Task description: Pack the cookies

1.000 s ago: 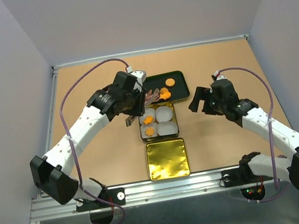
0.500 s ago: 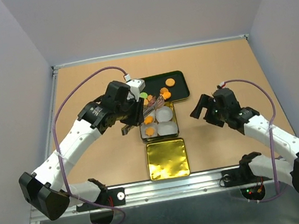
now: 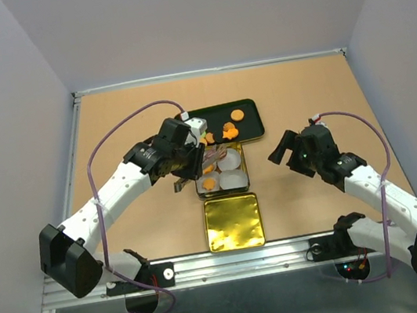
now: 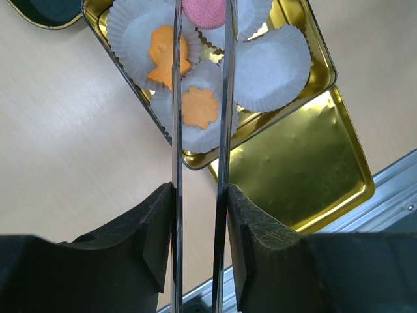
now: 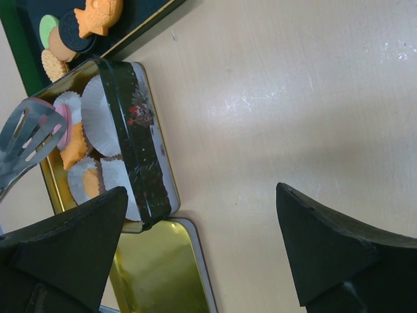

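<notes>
While the left fingers clamped tongs pinching the pink cookie over the tin, right fingers apart, releasing off-centre risked missing the paper cup.

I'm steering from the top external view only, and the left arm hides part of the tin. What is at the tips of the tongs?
Observer: In the left wrist view the left gripper is clamped on thin metal tongs, and a round pink cookie sits between their tips.
Operator: The two orange bits in the cups are just dots to me. What shape are they?
Observer: One white paper cup holds a fish-shaped orange cookie; the next cup holds a flower-shaped orange cookie.
Operator: Is the right gripper carrying anything?
Observer: No. The right wrist view shows the right gripper open, with only bare table between its fingers.
</notes>
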`<state>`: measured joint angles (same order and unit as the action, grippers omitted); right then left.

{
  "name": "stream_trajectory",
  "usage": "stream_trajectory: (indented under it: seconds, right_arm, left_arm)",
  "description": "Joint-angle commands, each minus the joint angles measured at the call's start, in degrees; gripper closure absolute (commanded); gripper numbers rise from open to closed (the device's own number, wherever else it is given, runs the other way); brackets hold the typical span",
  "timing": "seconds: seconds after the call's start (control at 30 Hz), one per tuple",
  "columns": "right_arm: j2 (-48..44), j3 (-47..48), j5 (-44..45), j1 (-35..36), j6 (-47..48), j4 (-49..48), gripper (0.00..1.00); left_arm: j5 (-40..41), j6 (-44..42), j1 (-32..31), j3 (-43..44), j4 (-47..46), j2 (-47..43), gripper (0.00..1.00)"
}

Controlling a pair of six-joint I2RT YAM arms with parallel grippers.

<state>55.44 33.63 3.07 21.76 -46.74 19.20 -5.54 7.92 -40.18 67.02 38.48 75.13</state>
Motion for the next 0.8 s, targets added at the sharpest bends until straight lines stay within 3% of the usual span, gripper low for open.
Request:
stream_trajectory:
  seconds: [0.0, 0.63, 0.77]
  right_arm:
    - [-0.33, -0.84, 2.29, -0.14, 0.86, -1.36, 0.00]
    - [-0.24, -0.58, 3.70, -0.14, 3.15, -1.10, 0.00]
    - [-0.42, -0.75, 3.87, -0.14, 2.97, -1.01, 0.00]
  left_arm:
    - [0.18, 0.08, -0.42, -1.28, -4.20, 0.28, 0.85]
    - [-3.60, 1.30, -0.95, -1.02, -7.19, 3.18, 0.76]
    - [-3.51, 1.39, -1.12, -1.02, -7.19, 3.35, 0.67]
